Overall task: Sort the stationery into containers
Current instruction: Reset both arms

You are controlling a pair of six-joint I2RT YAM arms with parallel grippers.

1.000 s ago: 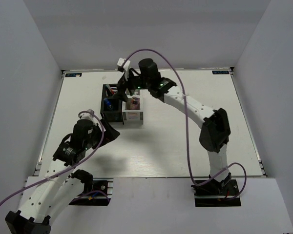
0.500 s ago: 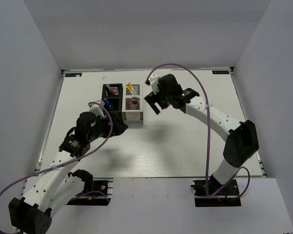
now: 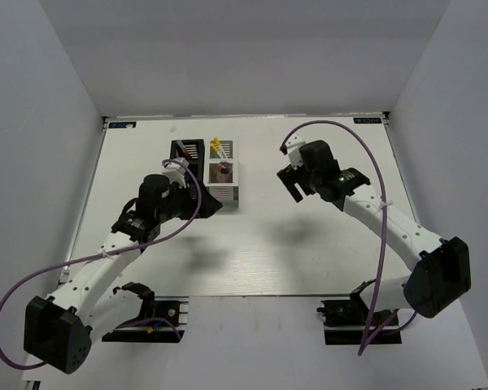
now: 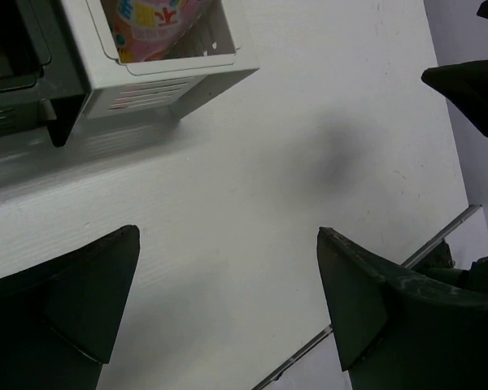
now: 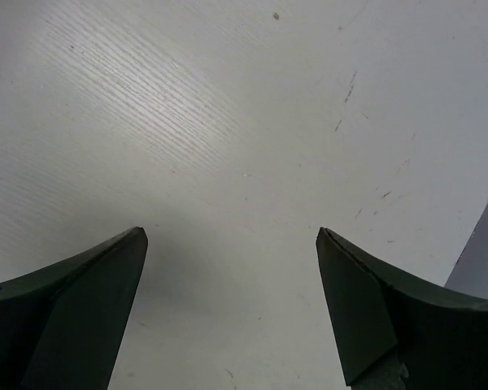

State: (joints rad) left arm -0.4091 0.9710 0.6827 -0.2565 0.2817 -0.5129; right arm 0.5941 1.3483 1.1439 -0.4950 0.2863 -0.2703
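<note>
Looks basically sorted: the pink cylinder (image 4: 154,28) sits in the white box (image 4: 163,77), yellow pens (image 3: 217,146) behind it at 12, black box (image 4: 24,81) touching at 9. Both pincers gape wide and hold nothing, left pincer (image 4: 228,236) at 6 of the boxes, right pincer (image 5: 228,236) at 3. I'd retreat high, clear of the boxes. A second ago the right one hung over them, now it's above bare surface (image 5: 244,122)

Place: lab-like robot test cell.
Walls: plain grey panels (image 3: 244,49) box it in.
Counter: white wood-grain counter (image 3: 309,244); left arm (image 3: 106,260) and right arm (image 3: 390,223) bolted along the frame's bottom.
</note>
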